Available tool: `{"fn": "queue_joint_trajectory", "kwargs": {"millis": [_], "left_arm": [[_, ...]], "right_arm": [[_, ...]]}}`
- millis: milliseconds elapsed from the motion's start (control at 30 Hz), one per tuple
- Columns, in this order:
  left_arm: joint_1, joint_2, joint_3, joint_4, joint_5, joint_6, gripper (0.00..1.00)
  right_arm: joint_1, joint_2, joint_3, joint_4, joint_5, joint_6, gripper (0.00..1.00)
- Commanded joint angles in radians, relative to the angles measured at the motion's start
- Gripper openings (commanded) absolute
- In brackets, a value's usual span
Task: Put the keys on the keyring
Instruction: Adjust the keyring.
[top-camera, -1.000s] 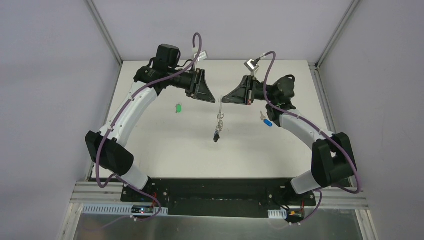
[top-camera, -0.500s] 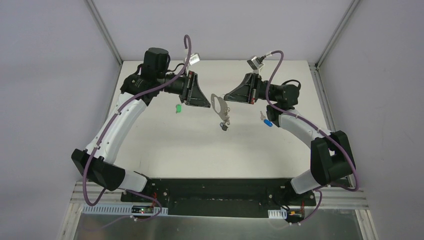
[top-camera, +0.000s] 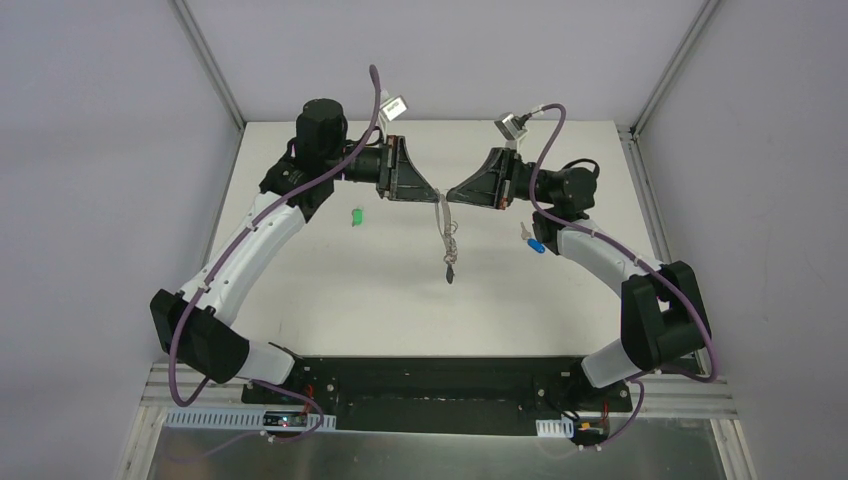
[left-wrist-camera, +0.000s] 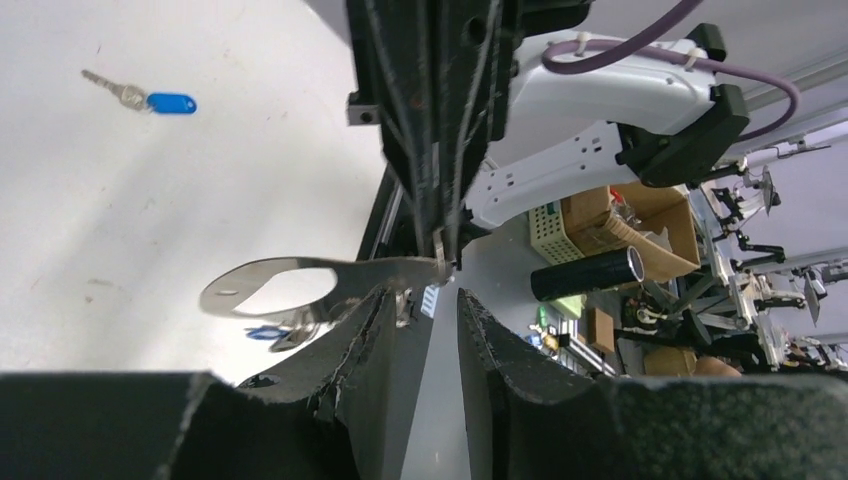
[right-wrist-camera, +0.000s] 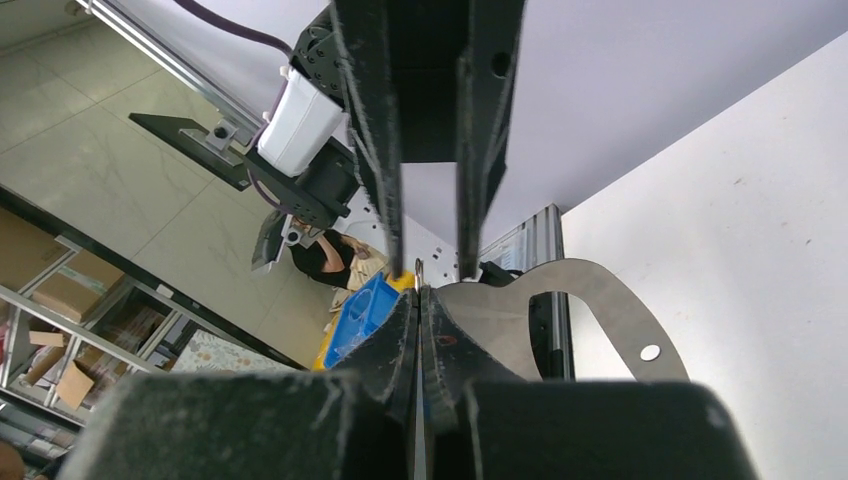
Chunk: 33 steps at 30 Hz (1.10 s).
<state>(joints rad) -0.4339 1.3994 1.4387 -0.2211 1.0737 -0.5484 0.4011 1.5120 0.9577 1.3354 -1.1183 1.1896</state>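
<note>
From the keyring a black tag dangles nearest, on small linked rings. The blue key and green key lie on the surface, one to each side. Farther back, the right fingers pinch the keyring's flat, pale tip. The left fingers, narrowly apart, straddle it.

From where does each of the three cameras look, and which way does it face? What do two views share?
Top external: above and behind the bases, looking down on the table; left arm and right arm show whole, left gripper and right gripper tip to tip at the keyring.
Left wrist: on the left arm, looking along its open fingers at the right gripper; blue key beyond.
Right wrist: on the right arm, looking along its shut fingers at the left gripper.
Shared: all three show the keyring.
</note>
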Motion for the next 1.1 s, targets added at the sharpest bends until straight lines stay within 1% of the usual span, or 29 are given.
{"fn": "queue_joint_trajectory", "kwargs": {"millis": [0,100,300,667,867,1067], "left_arm": [[-0.024,-0.001,-0.006,0.217,0.038,-0.133,0.29],[-0.028,0.007,-0.011,0.256,0.035,-0.138,0.29],[-0.028,0.023,-0.006,0.279,0.03,-0.135,0.29],[-0.029,0.026,-0.043,0.241,0.012,-0.088,0.31],[-0.033,0.027,-0.057,0.243,0.008,-0.087,0.28],[-0.045,0.046,-0.032,0.234,0.002,-0.083,0.26]], "right_arm": [[-0.006,-0.045,0.008,0.006,0.006,-0.073,0.0],[-0.013,-0.045,0.004,0.002,0.01,-0.077,0.0],[-0.025,-0.049,0.001,-0.002,0.019,-0.076,0.0],[-0.041,-0.054,-0.009,-0.002,0.036,-0.071,0.0],[-0.046,-0.047,-0.011,-0.003,0.046,-0.069,0.0],[-0.046,-0.045,-0.015,-0.013,0.05,-0.078,0.0]]}}
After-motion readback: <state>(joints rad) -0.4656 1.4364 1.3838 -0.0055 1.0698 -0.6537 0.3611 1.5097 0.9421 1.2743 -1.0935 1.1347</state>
